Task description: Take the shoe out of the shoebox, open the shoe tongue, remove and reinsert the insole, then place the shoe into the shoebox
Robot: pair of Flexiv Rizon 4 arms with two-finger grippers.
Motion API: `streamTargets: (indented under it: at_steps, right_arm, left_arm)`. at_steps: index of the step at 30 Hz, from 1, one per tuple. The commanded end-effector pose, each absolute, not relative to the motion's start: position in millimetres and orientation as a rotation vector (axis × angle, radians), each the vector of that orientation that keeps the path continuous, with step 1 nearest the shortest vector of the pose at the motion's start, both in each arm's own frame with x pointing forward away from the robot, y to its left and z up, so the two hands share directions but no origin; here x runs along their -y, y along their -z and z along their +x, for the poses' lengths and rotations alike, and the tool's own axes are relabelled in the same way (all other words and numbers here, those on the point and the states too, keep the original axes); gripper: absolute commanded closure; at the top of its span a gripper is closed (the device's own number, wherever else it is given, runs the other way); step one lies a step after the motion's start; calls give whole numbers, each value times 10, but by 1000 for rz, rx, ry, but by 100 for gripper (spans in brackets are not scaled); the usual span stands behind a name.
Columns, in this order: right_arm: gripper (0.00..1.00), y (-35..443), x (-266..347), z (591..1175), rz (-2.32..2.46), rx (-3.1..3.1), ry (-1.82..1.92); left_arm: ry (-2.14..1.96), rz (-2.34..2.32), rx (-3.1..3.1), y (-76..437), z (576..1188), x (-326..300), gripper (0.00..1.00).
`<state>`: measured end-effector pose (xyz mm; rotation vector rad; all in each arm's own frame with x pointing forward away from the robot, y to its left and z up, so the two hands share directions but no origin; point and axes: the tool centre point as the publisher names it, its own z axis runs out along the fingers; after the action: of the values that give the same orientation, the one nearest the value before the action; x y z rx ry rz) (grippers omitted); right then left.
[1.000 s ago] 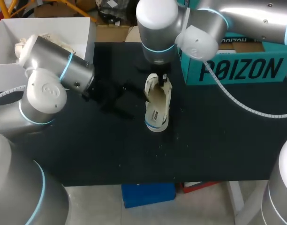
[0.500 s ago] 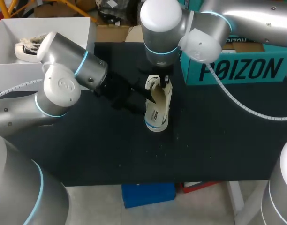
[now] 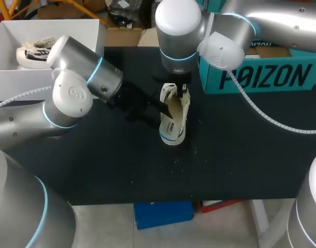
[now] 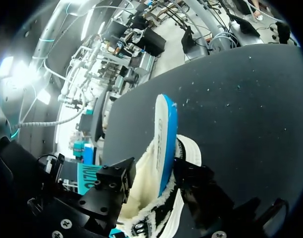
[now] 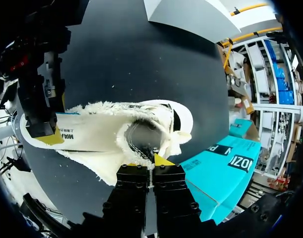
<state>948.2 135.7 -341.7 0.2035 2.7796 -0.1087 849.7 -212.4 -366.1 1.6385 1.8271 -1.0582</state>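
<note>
A white shoe point(image 3: 172, 121) with a fleecy lining lies on the black table, its mouth facing up. My left gripper point(image 3: 157, 107) comes in from the left. In the left wrist view its black fingers point(image 4: 112, 181) are still open, with a blue-edged white part standing between them. My right gripper point(image 3: 182, 92) hangs over the shoe's far end. In the right wrist view the right gripper point(image 5: 154, 161) is shut, pinching the fleecy rim of the shoe point(image 5: 102, 134). A finger point(image 5: 42, 119) of the left gripper rests on the shoe's side.
A white open box point(image 3: 70, 31) stands at the table's back left corner with a second shoe point(image 3: 31, 51) in it. A teal box point(image 3: 261, 77) stands at the back right, close behind the right gripper. Bare black table point(image 3: 147, 170) lies in front of the shoe.
My left arm has moved a little right and down at the shoe, and its fingers have narrowed around it. The right gripper and the shoe have barely moved.
</note>
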Motion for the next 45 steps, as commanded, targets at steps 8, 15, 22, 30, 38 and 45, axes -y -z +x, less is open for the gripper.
streamTargets:
  at_steps: [8, 15, 22, 30, 38, 45]
  right_arm:
    - [100, 3434, -1366, 9472, 207, -2783, 108]
    - [100, 3403, -1360, 9480, 199, -2786, 110]
    - [100, 3342, -1362, 9433, 191, -2800, 120]
    - [100, 3297, -1346, 9376, 166, -2850, 134]
    - [100, 3266, -1373, 9358, 129, -2876, 140]
    - [100, 3171, -1429, 9370, 81, -2908, 147]
  left_arm:
    - [1075, 1670, -1833, 3728, 8467, 2181, 100]
    - [1077, 1670, -1838, 3716, 8446, 2164, 100]
    - [1082, 1655, -1844, 3731, 8424, 2172, 100]
    - [1095, 1637, -1846, 3750, 8399, 2166, 100]
    - [1109, 1612, -1865, 3812, 8377, 2122, 100]
    - [1112, 1599, -1880, 3828, 8379, 2077, 100]
